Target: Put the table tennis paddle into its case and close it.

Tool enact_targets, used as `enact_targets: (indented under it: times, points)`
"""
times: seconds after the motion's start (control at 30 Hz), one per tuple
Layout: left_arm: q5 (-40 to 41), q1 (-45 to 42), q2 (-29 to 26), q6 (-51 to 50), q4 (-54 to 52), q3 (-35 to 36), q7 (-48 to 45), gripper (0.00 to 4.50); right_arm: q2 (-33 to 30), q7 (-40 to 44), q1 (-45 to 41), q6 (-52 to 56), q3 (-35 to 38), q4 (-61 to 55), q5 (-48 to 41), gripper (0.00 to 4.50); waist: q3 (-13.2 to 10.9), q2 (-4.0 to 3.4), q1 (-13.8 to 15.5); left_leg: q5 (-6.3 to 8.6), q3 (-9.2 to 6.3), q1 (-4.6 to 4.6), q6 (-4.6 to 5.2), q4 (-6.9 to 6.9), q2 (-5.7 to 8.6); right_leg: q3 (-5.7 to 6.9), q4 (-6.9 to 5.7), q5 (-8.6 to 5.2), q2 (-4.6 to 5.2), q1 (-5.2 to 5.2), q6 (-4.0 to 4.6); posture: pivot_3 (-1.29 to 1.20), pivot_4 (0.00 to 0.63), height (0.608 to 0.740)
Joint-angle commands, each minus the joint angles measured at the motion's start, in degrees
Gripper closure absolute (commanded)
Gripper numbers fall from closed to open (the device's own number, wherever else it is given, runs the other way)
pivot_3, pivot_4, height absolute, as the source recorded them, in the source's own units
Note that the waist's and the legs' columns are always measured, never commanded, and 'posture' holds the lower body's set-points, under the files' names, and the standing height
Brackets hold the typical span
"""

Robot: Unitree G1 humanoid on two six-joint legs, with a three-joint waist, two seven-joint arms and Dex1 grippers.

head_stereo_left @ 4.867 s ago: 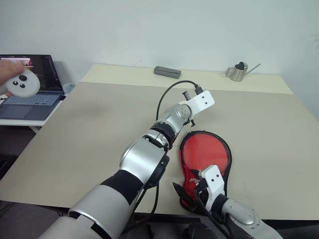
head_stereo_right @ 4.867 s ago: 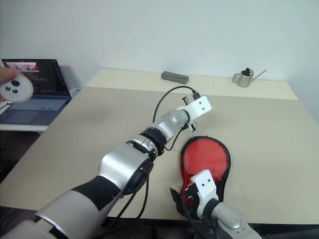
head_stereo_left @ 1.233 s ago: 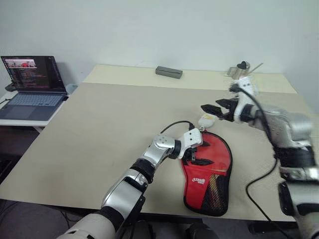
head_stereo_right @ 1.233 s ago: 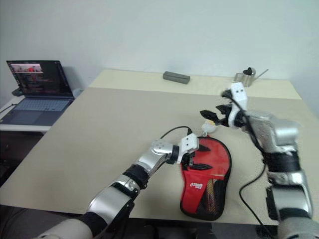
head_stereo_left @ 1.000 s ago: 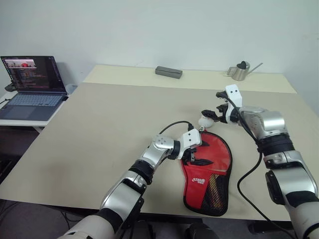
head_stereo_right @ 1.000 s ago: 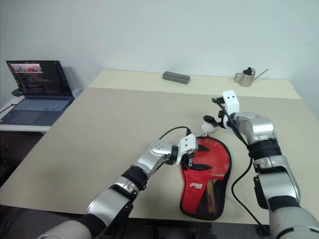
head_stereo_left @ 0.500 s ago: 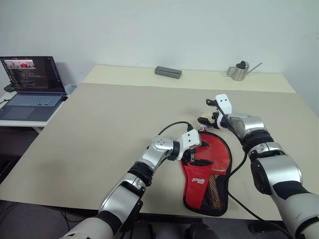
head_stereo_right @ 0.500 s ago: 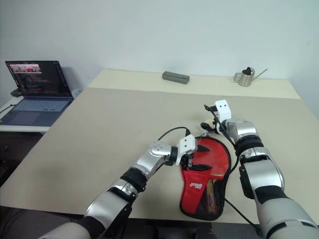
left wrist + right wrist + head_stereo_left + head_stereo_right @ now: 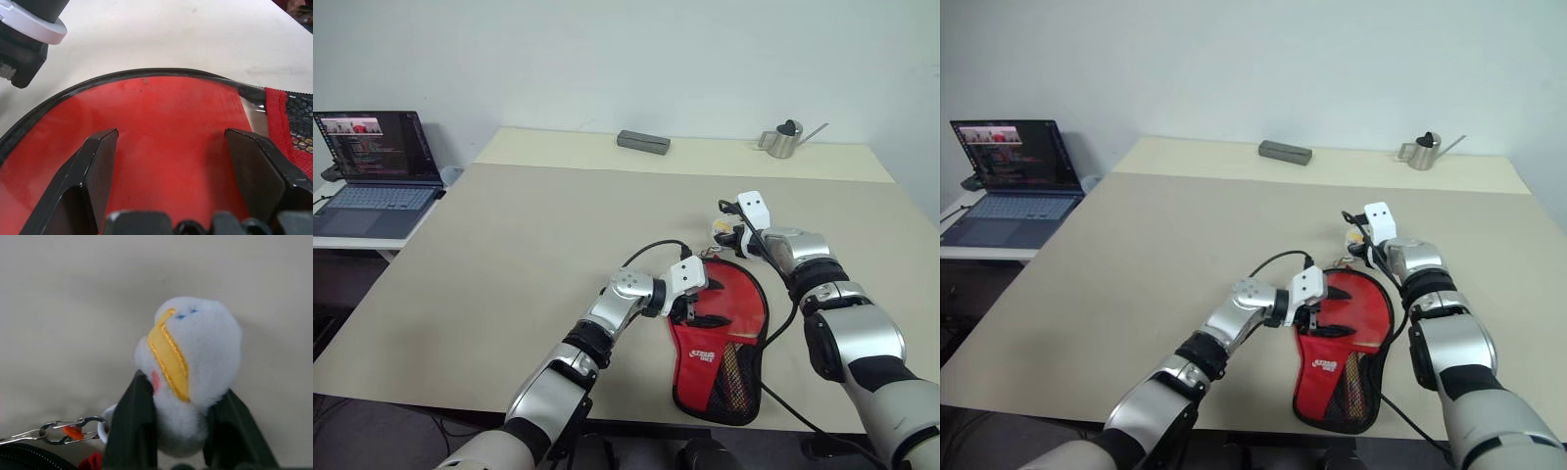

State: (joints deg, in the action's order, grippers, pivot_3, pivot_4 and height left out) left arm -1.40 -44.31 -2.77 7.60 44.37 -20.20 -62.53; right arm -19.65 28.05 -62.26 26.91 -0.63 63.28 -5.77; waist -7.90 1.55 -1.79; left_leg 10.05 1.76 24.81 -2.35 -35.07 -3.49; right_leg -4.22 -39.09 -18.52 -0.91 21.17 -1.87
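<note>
Case (image 9: 720, 323) flat on table (image 9: 509, 255); left fingers (image 9: 100, 161) spread, right fingers (image 9: 134, 426) pinching zipper charm (image 9: 193, 367).

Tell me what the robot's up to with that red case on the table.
It is closing the paddle-shaped red case, which lies flat on the table. The right claw has pinched the white-yellow zipper charm at the case's round end. The left claw is open, with its fingers spread over the red cover. Whether the zip is fully shut cannot be told.
</note>
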Motion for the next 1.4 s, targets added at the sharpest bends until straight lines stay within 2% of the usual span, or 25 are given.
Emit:
enact_targets:
  times: [0.03,0.27,0.5,0.83,1.23,1.4]
  points:
    - [-2.08,2.87,-1.34,-2.10,1.29,-1.81,-0.72,0.70,-1.20,-0.62,0.60,1.01,2.03,-3.38,-0.40,4.17,0.01,-0.01,-0.01,0.00,0.00,-0.01,0.00,0.00,0.00,0.00,0.00,0.00,0.00,0.00,0.00,0.00,0.150,0.740]
    - [-1.59,7.98,-3.05,-4.66,-2.53,-1.99,-0.17,0.70,-2.11,-1.66,5.55,7.39,4.86,-12.82,-1.86,4.20,0.16,-0.21,0.03,0.00,-0.01,-0.03,0.00,0.00,-0.01,0.00,0.00,0.00,0.00,-0.05,0.00,0.00,0.150,0.740]
    - [-1.44,12.50,-3.77,-7.31,-6.36,-2.72,0.89,0.70,-3.85,-1.81,13.46,15.45,5.19,-27.75,-2.76,4.20,0.41,-0.52,0.12,0.00,-0.04,-0.05,0.00,0.00,0.00,0.01,0.02,0.00,0.00,-0.09,0.00,0.00,0.150,0.740]
    - [-2.61,11.35,-3.86,-6.61,-3.63,-2.97,2.23,0.70,-6.73,-2.76,19.84,23.66,7.37,-41.85,-4.77,4.20,0.50,-0.60,0.11,0.00,-0.04,-0.09,0.00,0.00,0.03,0.00,0.04,-0.01,0.00,-0.14,-0.01,0.00,0.150,0.740]
    - [-5.42,7.02,-3.45,-3.36,2.42,-5.60,5.52,0.70,-18.99,0.55,34.32,33.91,12.34,-60.67,-9.00,4.20,0.50,-0.57,0.49,0.01,-0.09,-0.41,0.01,0.03,0.15,0.04,0.30,-0.04,0.10,-0.65,-0.08,0.00,0.150,0.740]
    - [-6.56,6.41,-3.54,-3.02,3.93,-7.02,6.00,0.70,-24.13,3.97,44.94,40.33,16.79,-72.50,-13.56,4.20,0.51,-0.53,0.56,0.03,-0.13,-0.79,0.02,0.16,0.19,0.06,0.57,-0.17,0.17,-1.11,-0.30,0.00,0.150,0.740]
